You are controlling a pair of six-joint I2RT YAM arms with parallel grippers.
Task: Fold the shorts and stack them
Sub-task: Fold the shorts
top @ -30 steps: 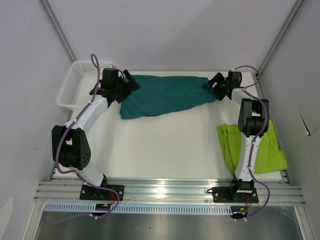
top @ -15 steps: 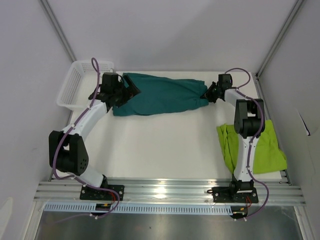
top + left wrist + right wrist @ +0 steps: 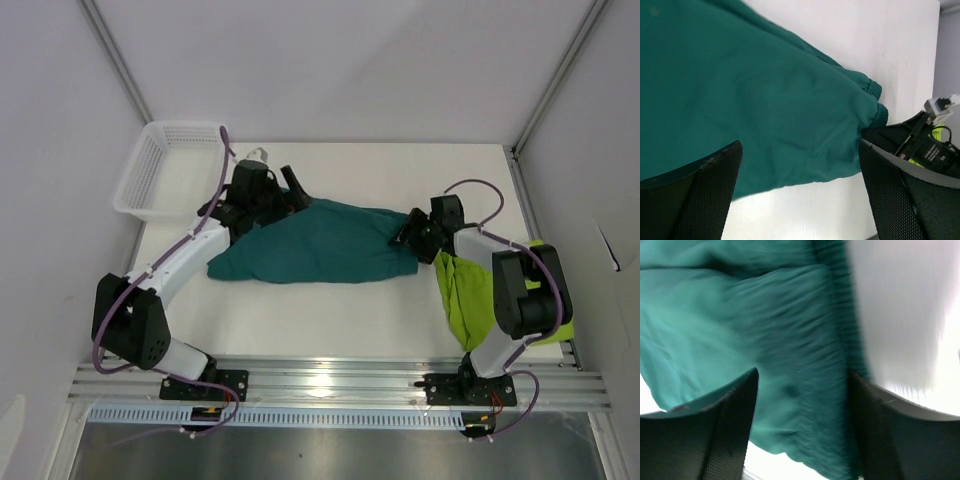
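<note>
**Both hands released at the ends of the teal shorts**

The left hand (image 3: 798,147) is spread wide, clenched on nothing. Its fingers stand apart above the dark teal shorts (image 3: 320,245), over the far-left corner of the cloth. The right hand (image 3: 802,375) is also released, fingers apart over the gathered waistband at the shorts' right end. That view is blurred, so I cannot tell whether the fingers touch the cloth.

The teal shorts lie lengthwise across the middle of the counter (image 3: 330,320), their near edge sloping down to the left. Bare counter lies on both long sides: a narrower band to the far edge, a broader one to the near rail.

The lime green shorts (image 3: 460,300) lie bunched at the right edge, partly under the right arm, just beside the teal waistband. The white basket (image 3: 140,175) sits at the far-left corner, well apart from the cloth.
</note>
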